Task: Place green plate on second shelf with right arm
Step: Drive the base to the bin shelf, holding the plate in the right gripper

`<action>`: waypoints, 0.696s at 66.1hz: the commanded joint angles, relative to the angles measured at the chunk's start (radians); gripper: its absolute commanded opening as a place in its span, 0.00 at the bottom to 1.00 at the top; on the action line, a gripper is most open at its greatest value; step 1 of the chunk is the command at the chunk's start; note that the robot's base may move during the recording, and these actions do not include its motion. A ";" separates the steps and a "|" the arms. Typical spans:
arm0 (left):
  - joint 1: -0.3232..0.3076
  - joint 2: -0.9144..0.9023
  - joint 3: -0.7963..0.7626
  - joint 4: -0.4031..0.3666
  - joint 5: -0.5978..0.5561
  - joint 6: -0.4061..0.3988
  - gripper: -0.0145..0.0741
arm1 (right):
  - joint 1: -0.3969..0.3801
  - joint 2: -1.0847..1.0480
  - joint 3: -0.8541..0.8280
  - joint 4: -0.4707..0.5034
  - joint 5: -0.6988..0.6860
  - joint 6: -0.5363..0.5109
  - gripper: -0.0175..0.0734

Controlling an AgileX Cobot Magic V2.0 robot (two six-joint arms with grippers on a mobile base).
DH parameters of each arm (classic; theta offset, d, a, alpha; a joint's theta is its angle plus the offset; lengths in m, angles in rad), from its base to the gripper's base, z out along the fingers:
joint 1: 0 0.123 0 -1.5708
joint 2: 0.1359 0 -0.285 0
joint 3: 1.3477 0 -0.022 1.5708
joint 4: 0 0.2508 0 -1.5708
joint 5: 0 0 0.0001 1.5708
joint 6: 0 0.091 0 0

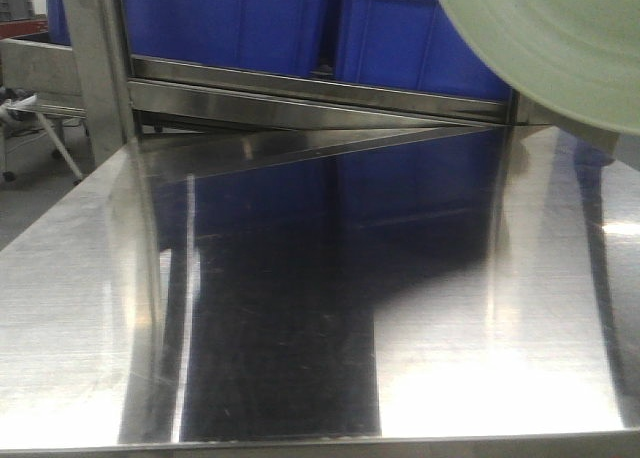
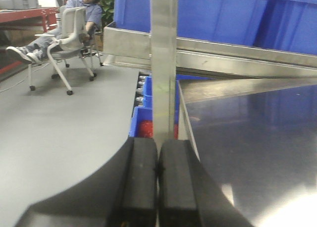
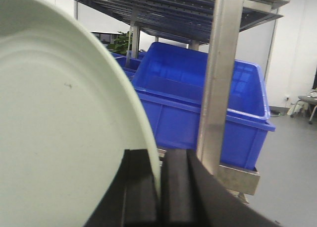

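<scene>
Your right gripper [image 3: 159, 185] is pinching the green plate [image 3: 59, 118] by its rim, with the plate standing on edge between the black pads. In the front view the plate's up in the top right corner, above the steel tabletop [image 1: 90, 308] and well short of the second shelf [image 1: 320, 86] with its blue bins [image 1: 240, 18]. Your left gripper [image 2: 157, 177] is pressed together on nothing, facing the rack post [image 2: 164, 63].

Counted: more than two bins [image 1: 230, 18] on the shelf [image 1: 320, 86]; one plate [image 1: 560, 48] held well short of the shelf; one table [image 1: 90, 318] before the shelf; one post [image 2: 163, 63] at the shelf's left end; one chair [image 2: 72, 24] and one person [image 2: 79, 3], left of the shelf.
</scene>
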 commanded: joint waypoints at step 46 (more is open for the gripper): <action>-0.002 -0.017 0.041 -0.003 -0.086 -0.003 0.31 | 0.000 0.016 -0.033 0.000 -0.109 0.003 0.22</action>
